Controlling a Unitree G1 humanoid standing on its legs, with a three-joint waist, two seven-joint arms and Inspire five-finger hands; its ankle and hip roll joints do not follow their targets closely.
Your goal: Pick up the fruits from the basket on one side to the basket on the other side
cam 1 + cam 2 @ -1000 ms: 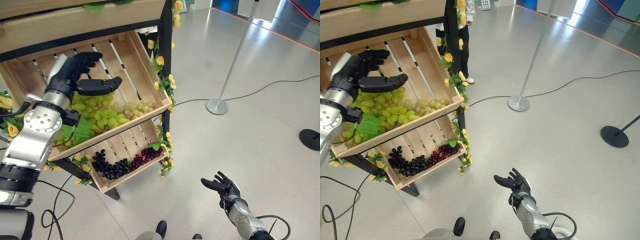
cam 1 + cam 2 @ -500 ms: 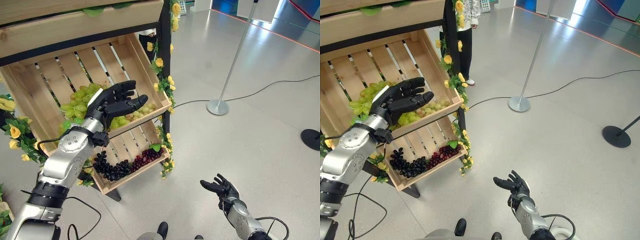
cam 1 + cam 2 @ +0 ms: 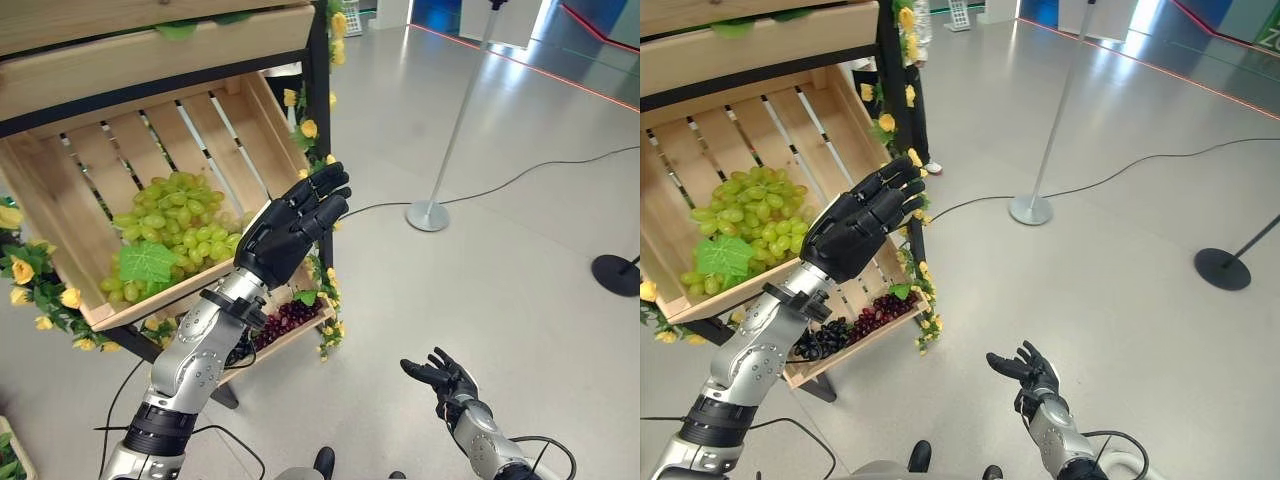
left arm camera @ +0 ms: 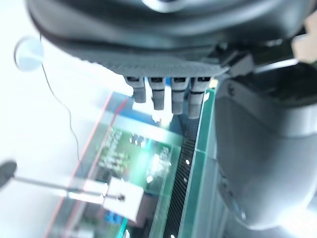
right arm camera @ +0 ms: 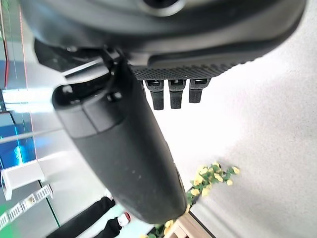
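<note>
A heap of green grapes (image 3: 168,215) with a green leaf lies in the upper wooden crate (image 3: 160,302) of the tilted stand. Dark and red grapes (image 3: 290,316) lie in the lower crate (image 3: 295,341). My left hand (image 3: 288,232) is raised in front of the upper crate's right end, clear of the grapes. Its fingers (image 4: 163,94) are straight and it holds nothing. My right hand (image 3: 441,375) hangs low over the floor, far right of the stand, fingers spread and empty, its thumb (image 5: 126,148) relaxed.
Yellow flowers (image 3: 328,170) trim the stand's dark post. A silver stanchion pole with a round base (image 3: 428,214) stands on the floor to the right, a black base (image 3: 615,276) farther right, a thin cable between them. A person's legs (image 3: 921,140) show behind the stand.
My left hand has drawn back out of the upper crate, moving right and toward me with nothing in it. The right hand has stayed in place.
</note>
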